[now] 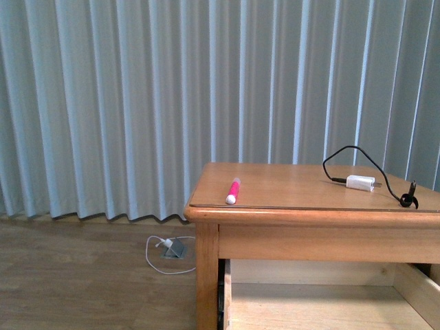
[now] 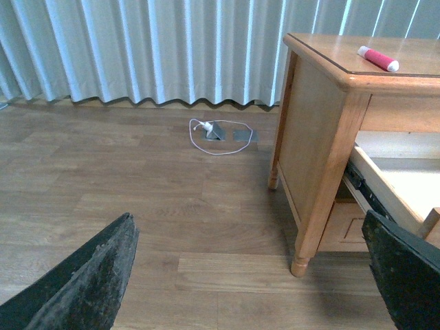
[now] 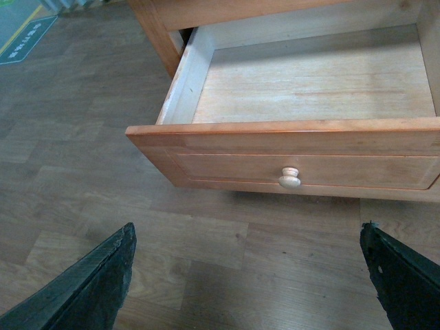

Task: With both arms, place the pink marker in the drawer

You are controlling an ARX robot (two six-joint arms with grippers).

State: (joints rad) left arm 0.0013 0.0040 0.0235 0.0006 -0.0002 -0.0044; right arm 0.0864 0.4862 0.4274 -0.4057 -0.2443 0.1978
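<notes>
The pink marker [image 1: 233,190] lies on the wooden table top [image 1: 289,189] near its left front corner, white end toward me; it also shows in the left wrist view [image 2: 377,59]. The drawer [image 1: 323,302] is pulled out below the top, its pale inside bare [image 3: 316,82] and its round knob [image 3: 289,178] facing out. My left gripper [image 2: 251,275] hangs open over the floor beside the table's leg [image 2: 313,213]. My right gripper [image 3: 247,275] is open over the floor in front of the drawer's front panel. Neither arm shows in the front view.
A white charger block [image 1: 360,183] with a black cable [image 1: 357,155] lies at the table top's right. On the floor by the curtain [image 1: 137,103] sit a grey floor socket [image 1: 174,249] and a white cord [image 2: 213,141].
</notes>
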